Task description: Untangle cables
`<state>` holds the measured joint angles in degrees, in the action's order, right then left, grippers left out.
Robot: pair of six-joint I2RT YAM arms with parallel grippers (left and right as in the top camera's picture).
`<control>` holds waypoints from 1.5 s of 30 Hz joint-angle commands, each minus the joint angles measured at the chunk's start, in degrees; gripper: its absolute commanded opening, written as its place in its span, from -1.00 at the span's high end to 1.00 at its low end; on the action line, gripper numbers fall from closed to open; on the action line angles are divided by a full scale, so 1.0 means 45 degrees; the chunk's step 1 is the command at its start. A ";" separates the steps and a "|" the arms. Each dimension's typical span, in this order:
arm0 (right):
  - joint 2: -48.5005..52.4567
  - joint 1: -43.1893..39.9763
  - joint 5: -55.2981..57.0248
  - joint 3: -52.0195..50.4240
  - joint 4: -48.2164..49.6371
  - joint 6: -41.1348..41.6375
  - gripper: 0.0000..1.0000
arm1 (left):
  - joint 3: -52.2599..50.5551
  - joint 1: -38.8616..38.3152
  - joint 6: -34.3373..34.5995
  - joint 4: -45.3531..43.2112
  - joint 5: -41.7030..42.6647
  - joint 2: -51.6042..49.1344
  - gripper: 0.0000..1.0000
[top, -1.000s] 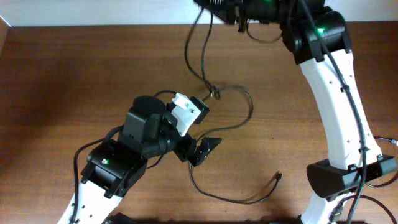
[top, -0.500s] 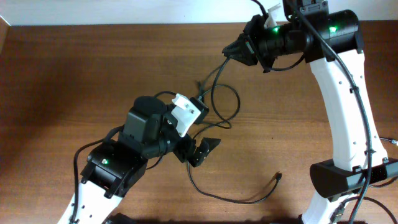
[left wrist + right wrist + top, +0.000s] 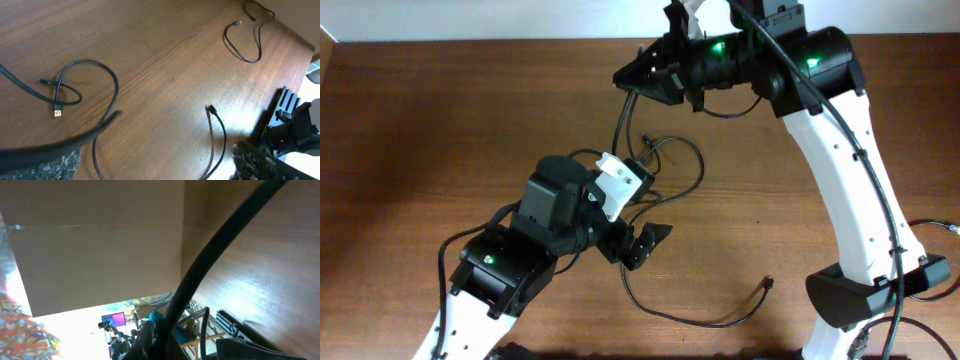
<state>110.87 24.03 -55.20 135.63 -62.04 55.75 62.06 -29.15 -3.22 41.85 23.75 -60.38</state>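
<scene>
At top centre of the overhead view, the right hand (image 3: 628,78) is clenched on a cable (image 3: 622,118) hanging toward the tabletop (image 3: 420,120). The left hand (image 3: 646,208), mid-frame, is released. In the left wrist view, loose cables (image 3: 90,61) lie looped at left. In the right wrist view, the cable (image 3: 200,267) crosses diagonally.

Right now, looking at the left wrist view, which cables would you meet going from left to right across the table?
Looped cable with the gold-tipped plug → other plug end of the same cable → small curled cable at the upper right.
</scene>
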 commanded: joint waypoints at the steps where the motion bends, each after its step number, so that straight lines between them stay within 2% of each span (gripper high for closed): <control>1: -0.0811 0.0000 0.0612 0.0102 0.0015 0.0049 0.92 | 0.0136 0.0010 0.0034 0.0199 -0.0044 0.0102 -0.98; 5: -0.1972 -0.0053 0.3342 0.0102 -0.0758 -0.0107 0.92 | 0.0136 0.0015 0.0243 0.0253 -0.0384 0.0136 -0.98; 8: -0.2579 -0.0214 0.4663 0.0102 -0.1418 -0.0248 0.92 | 0.0136 0.0015 0.3031 0.0452 -0.3298 0.0525 -0.98; 9: -0.2963 -0.0214 0.5411 0.0102 -0.1705 -0.0248 0.92 | 0.0136 0.0015 0.4566 0.0937 -0.5134 0.1088 -0.98; 10: -0.3308 -0.0214 0.5921 0.0102 -0.1860 -0.0248 0.92 | 0.0136 0.0015 0.5241 0.1360 -0.6329 0.1462 -0.98; 13: -0.4274 -0.0214 0.7393 0.0102 -0.2594 -0.0243 0.92 | 0.0136 0.0015 0.5571 0.1860 -0.7737 0.2210 -0.98; 21: -0.5241 -0.0214 1.0749 0.0097 -0.7839 -0.0461 0.92 | 0.0136 0.0015 0.5566 0.1982 -0.7907 0.1681 -0.98; 22: -0.5270 -0.0214 1.0758 0.0083 -0.7839 -0.1379 0.92 | 0.0136 0.0015 0.5566 0.1982 -0.7907 0.1583 -0.98; 23: -0.5323 -0.0214 1.0763 0.0083 -0.7834 -0.1535 0.92 | 0.0136 0.0015 0.5566 0.2011 -0.7907 0.1477 -0.99; 31: -0.5406 -0.0214 1.0321 0.0092 -0.7480 -0.1554 0.92 | 0.0136 0.0015 0.5566 0.2210 -0.7907 0.0787 -0.98; 33: -0.5391 -0.0180 0.9194 0.0087 -0.6989 -0.2681 0.92 | 0.0136 0.0015 0.5566 0.2215 -0.7907 0.0690 -0.98; 36: -0.5391 -0.0194 0.9641 0.0087 -0.6844 -0.2759 0.92 | 0.0136 0.0015 0.5566 0.2259 -0.7907 0.0680 -0.98; 39: -0.5406 -0.0194 1.0856 0.0102 -0.5887 -0.2715 0.92 | 0.0136 0.0015 0.5566 0.2254 -0.7907 0.0680 -0.98; 45: -0.5649 -0.0194 1.6271 0.0102 -0.4677 -0.1554 0.92 | 0.0136 0.0015 0.5566 0.2254 -0.7907 0.0680 -0.98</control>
<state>87.46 23.33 5.72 135.87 -84.47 46.59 62.13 -29.15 20.86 51.90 -11.00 -57.23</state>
